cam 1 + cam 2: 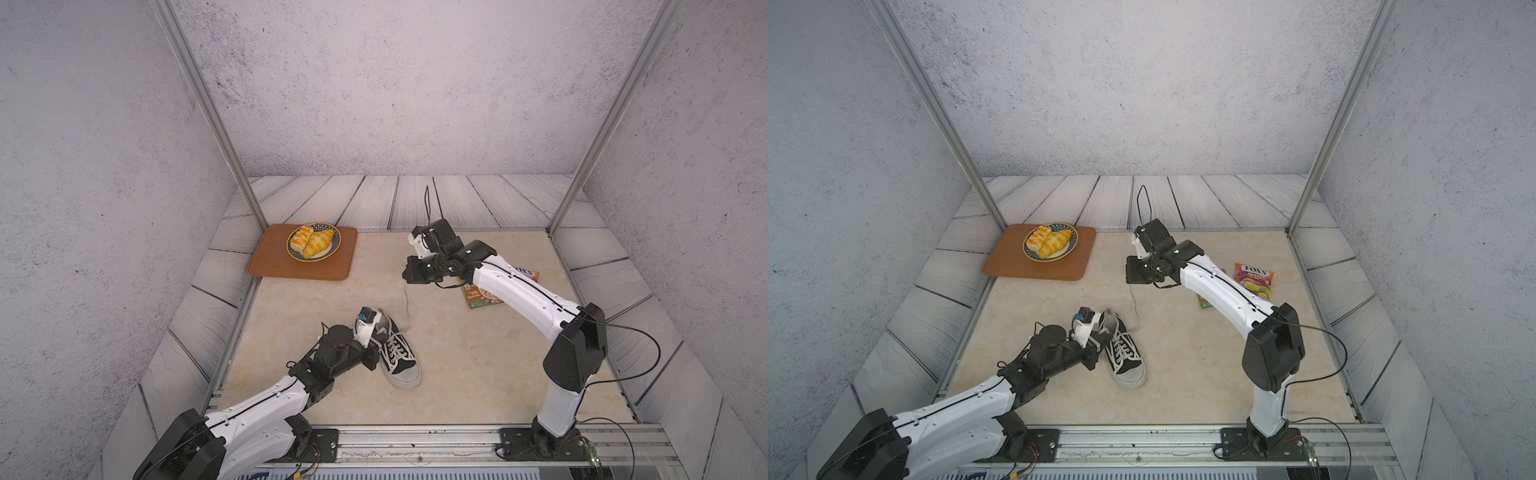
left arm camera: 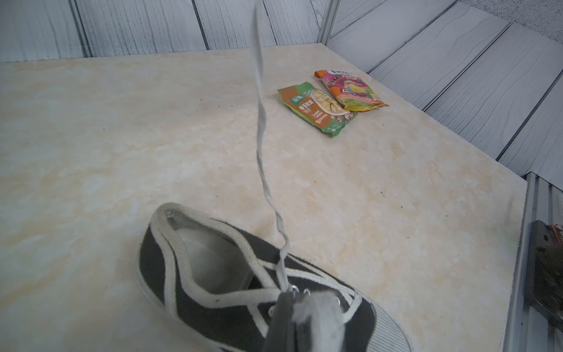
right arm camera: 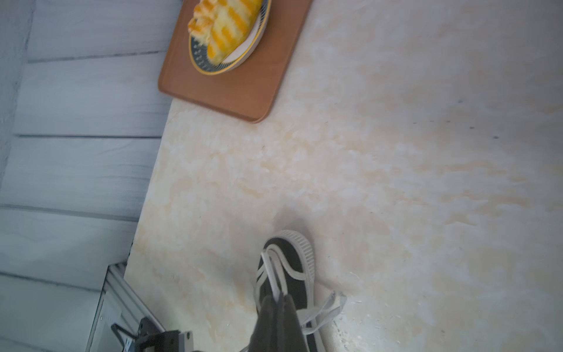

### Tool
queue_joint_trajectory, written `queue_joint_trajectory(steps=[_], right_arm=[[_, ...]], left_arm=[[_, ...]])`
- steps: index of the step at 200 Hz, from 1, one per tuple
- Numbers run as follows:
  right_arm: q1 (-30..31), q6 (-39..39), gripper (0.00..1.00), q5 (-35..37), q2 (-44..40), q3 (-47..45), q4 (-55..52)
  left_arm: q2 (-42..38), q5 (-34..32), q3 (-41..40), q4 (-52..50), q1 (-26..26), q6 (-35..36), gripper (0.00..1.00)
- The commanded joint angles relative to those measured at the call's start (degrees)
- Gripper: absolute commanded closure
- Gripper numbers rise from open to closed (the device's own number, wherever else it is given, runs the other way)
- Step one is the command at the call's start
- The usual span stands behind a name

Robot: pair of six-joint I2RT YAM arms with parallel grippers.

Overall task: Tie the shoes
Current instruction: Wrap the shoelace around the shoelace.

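- A beige, marble-veined bench [image 1: 478, 374] fills a booth of speckled grey walls. Pale wood-grain plank panels slope around it, and aluminium posts stand at the back corners.
- The sneaker [image 1: 399, 359] lies flat on the bench in the lower middle of both top views, toe toward the bottom edge. It is a black canvas low-top with a ribbed white rubber toe cap, a white sole and metal-ringed eyelets.
- The left fingers [image 2: 320, 314], one dark and one wrapped in fuzzy grey-white padding, are pressed together right over the eyelet rows. I cannot tell whether they nip a strand.
- A flat white lace [image 2: 262, 128], twisted along its length, rises from the eyelets toward the top of the left wrist view.
- The right fingers [image 3: 268, 317] are dark and closed, pinching that lace. In both top views they hang above the centre of the bench, well apart from the sneaker.
- A smooth brown tray [image 1: 270, 266] with rounded corners sits at the bench's upper left. It carries a round plate [image 1: 337, 241] with a dark patterned rim, holding glazed yellow pastries [image 1: 311, 243].
- Two crinkled foil packets lie touching at the right, one green [image 2: 316, 109] and one orange-pink [image 2: 350, 91].
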Motion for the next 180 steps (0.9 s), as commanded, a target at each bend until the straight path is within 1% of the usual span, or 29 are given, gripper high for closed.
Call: queue_joint_trajectory(steps=[1, 20, 40, 67, 104, 127, 134, 150, 180], right_arm=[[2.6, -5.4, 1.00, -4.3, 4.3, 6.0, -5.9], [4.7, -7.1, 1.00, -6.6, 6.6, 9.7, -8.7], [6.7, -9.7, 1.00, -8.7, 7.0, 10.5, -10.4], [8.4, -12.8, 1.00, -12.9, 6.0, 9.4, -12.2], [9.4, -15.5, 1.00, -17.8, 4.3, 5.1, -12.3], [9.6, -16.6, 0.94, -20.0, 5.0, 4.8, -13.3], [9.6, -16.7, 0.91, -20.5, 5.1, 4.8, -13.4], [9.6, -16.7, 0.79, -20.4, 5.4, 5.0, -13.6], [9.6, -16.7, 0.66, -19.0, 5.2, 5.3, -13.5]], left_arm=[[-0.5, 1.6, 0.9, 1.0, -0.3, 2.3, 1.00], [-1.2, 2.2, 0.3, 1.4, -0.3, 3.8, 1.00], [-1.6, 3.0, -0.4, 2.1, -0.4, 4.8, 1.00], [-1.3, 3.9, -0.9, 2.8, -0.7, 5.7, 1.00], [-1.1, 5.4, -1.5, 4.3, -1.1, 6.7, 1.00], [-1.3, 5.9, -1.8, 5.1, -1.3, 7.1, 1.00], [-1.3, 6.1, -1.9, 5.3, -1.4, 7.2, 1.00], [-1.3, 6.1, -2.0, 5.5, -1.5, 7.3, 1.00], [-1.8, 5.6, -2.6, 5.9, -1.7, 7.3, 1.00]])
